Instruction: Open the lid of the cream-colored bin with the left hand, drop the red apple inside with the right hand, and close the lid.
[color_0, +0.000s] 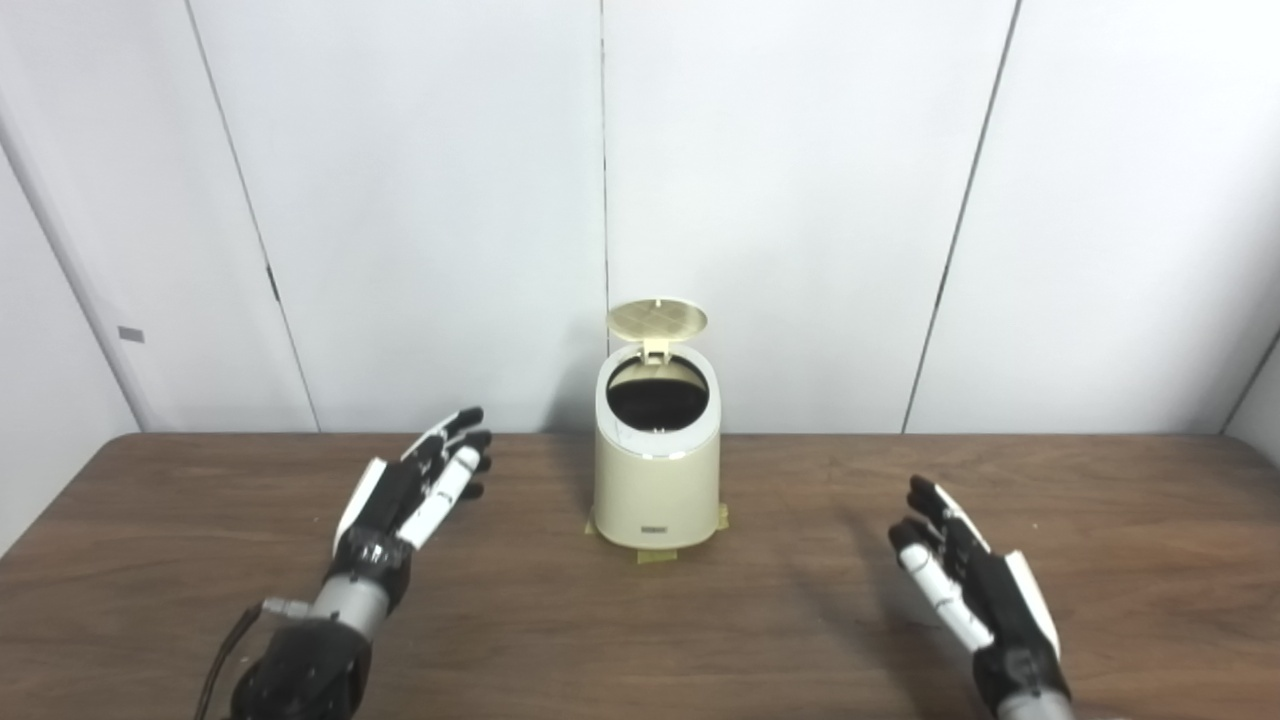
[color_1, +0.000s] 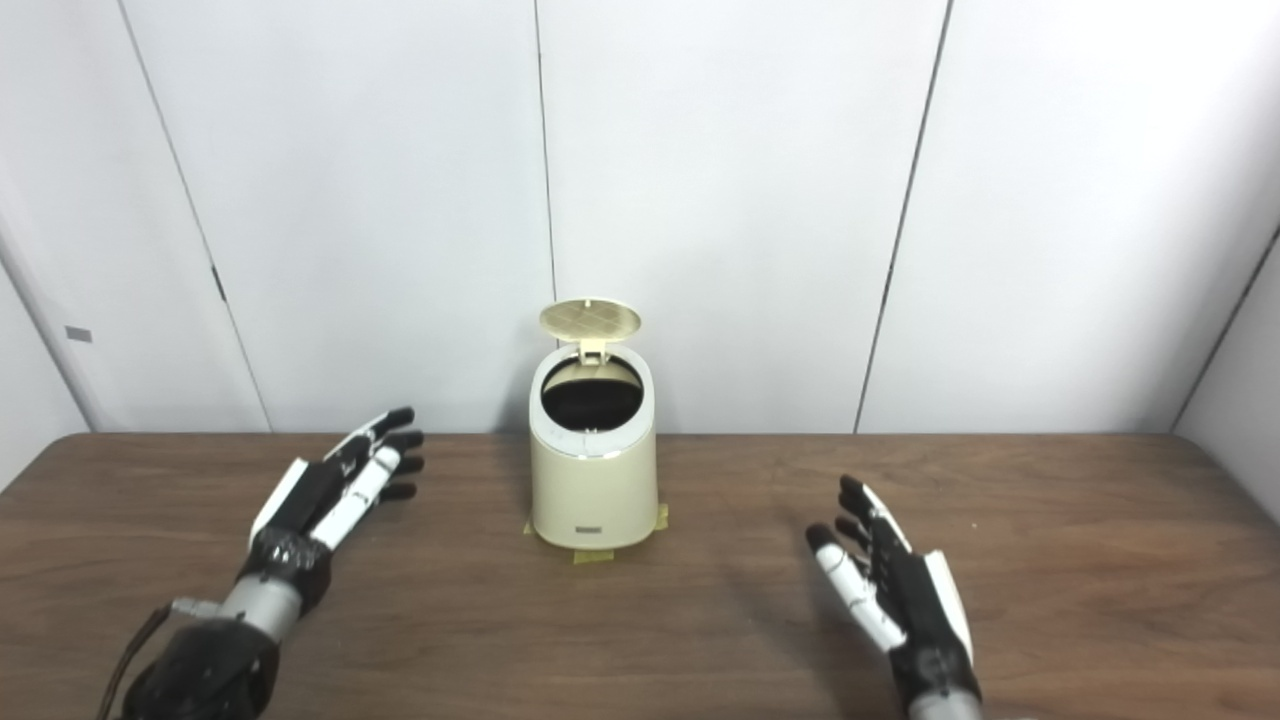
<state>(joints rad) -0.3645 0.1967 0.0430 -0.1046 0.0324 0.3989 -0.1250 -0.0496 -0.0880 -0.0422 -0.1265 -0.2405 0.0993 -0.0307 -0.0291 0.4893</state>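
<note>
The left robot hand (color_0: 415, 490) was held out flat, empty, its fingers (color_0: 455, 440) straight and slightly spread, pointing forward and a little inward. The right robot hand (color_1: 895, 585) mirrored it, empty, fingers straight and apart, its forearm entering low.

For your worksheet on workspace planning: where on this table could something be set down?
Bare wood lies between the left robot hand and the bin, between the bin and the right robot hand, and along the table's near edge. Only the bin's taped base is crowded.

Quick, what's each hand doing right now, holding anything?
Left hand: open, holding nothing.
Right hand: open, holding nothing.
</note>
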